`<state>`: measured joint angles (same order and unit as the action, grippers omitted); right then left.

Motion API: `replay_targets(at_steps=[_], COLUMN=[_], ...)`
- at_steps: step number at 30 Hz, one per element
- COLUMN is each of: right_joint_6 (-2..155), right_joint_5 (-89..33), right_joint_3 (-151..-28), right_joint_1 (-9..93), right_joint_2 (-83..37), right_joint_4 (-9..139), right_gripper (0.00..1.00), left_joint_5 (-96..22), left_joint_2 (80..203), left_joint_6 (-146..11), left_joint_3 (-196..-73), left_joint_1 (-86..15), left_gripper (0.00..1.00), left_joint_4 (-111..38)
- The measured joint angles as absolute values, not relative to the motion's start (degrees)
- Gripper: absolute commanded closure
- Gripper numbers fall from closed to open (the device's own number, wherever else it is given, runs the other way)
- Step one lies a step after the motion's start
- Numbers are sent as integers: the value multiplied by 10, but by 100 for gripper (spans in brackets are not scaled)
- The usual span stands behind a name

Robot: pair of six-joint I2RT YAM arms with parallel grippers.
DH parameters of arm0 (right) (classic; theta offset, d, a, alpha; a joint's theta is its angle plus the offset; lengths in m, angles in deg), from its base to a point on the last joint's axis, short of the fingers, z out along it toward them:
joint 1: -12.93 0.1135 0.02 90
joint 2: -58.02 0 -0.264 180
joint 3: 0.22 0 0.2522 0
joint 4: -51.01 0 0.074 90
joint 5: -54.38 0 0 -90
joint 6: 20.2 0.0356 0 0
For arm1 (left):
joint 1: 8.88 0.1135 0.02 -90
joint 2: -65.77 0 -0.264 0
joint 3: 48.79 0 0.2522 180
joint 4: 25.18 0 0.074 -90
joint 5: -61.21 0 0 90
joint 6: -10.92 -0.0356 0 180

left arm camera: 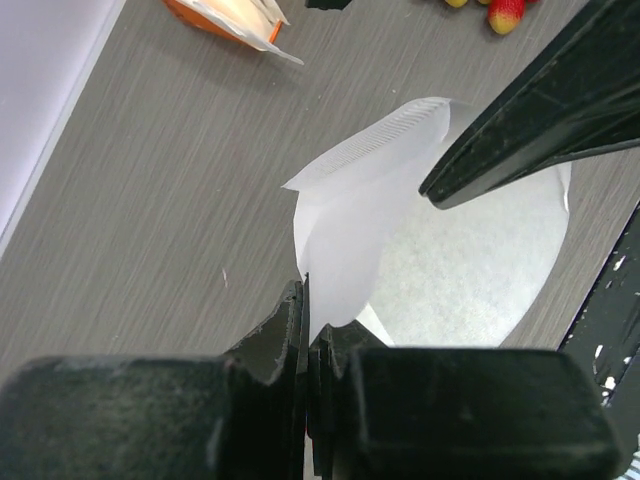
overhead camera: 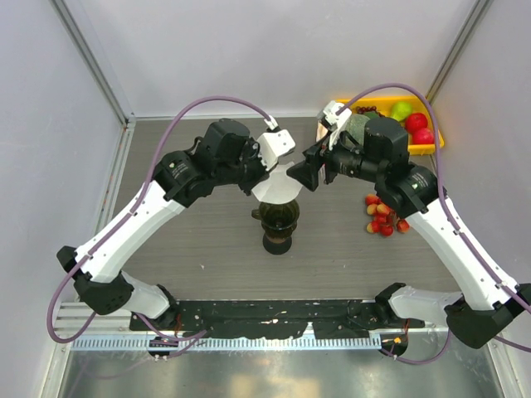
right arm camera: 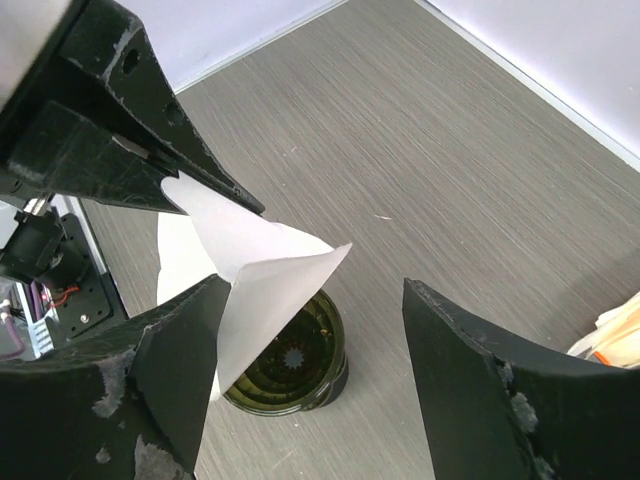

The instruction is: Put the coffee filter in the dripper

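Observation:
The coffee filter is a white paper cone, partly opened, held in the air just above the dripper. The dripper is dark olive and stands upright on the table. My left gripper is shut on the filter's edge; the left wrist view shows the paper pinched between the pads. My right gripper is open. In the right wrist view its left finger lies against the filter and its right finger stands apart. The dripper's mouth shows below the paper.
A yellow tray with green and red fruit sits at the back right. Small red and yellow fruits lie loose to the dripper's right. An orange-edged pack of white papers stands further back. Walls close in on both sides.

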<state>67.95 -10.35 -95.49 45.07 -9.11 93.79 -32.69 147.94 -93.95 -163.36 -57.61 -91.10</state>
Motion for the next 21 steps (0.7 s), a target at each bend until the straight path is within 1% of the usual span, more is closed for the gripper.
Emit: replay_targets(at_steps=[1, 2, 3, 4, 5, 8, 9, 10, 11, 12, 14, 16, 18, 21], right_joint_6=[677, 672, 668, 665, 663, 658, 657, 656, 654, 654, 655, 659, 664, 673], right_joint_5=[-105, -106, -107, -107, -107, -107, -107, -107, -107, -107, -107, -107, -107, -117], right_joint_3=[-955, -955, -955, -955, -955, -952, -951, -951, -951, -951, -951, -951, -951, -951], right_joint_1=[451, 451, 451, 451, 451, 451, 451, 451, 452, 452, 454, 455, 455, 455], right_joint_2=[-89, -88, -87, -87, -87, -87, -87, -87, -87, -87, -87, -87, -87, -87], right_joint_4=[939, 940, 940, 941, 941, 944, 945, 947, 947, 948, 948, 948, 947, 947], right_gripper=[35, 43, 47, 55, 60, 71, 78, 81, 89, 93, 95, 95, 95, 95], left_joint_5=[-327, -327, -329, -331, -332, -336, -338, -340, -340, -342, -345, -348, -349, -349], left_joint_2=[1479, 1479, 1479, 1480, 1480, 1482, 1482, 1483, 1483, 1484, 1486, 1487, 1487, 1486], left_joint_6=[-935, -931, -926, -922, -916, -904, -900, -897, -894, -889, -879, -863, -843, -808], left_joint_3=[-1634, -1634, -1634, -1634, -1635, -1638, -1638, -1638, -1638, -1638, -1638, -1638, -1638, -1637], left_joint_1=[-576, -576, -575, -575, -575, -575, -574, -574, -572, -571, -569, -565, -559, -546], left_gripper=[93, 93, 93, 93, 93, 92, 89, 84, 76, 69, 53, 45, 42, 42], left_joint_4=[-911, -911, -911, -911, -911, -911, -911, -911, -911, -911, -910, -909, -904, -888])
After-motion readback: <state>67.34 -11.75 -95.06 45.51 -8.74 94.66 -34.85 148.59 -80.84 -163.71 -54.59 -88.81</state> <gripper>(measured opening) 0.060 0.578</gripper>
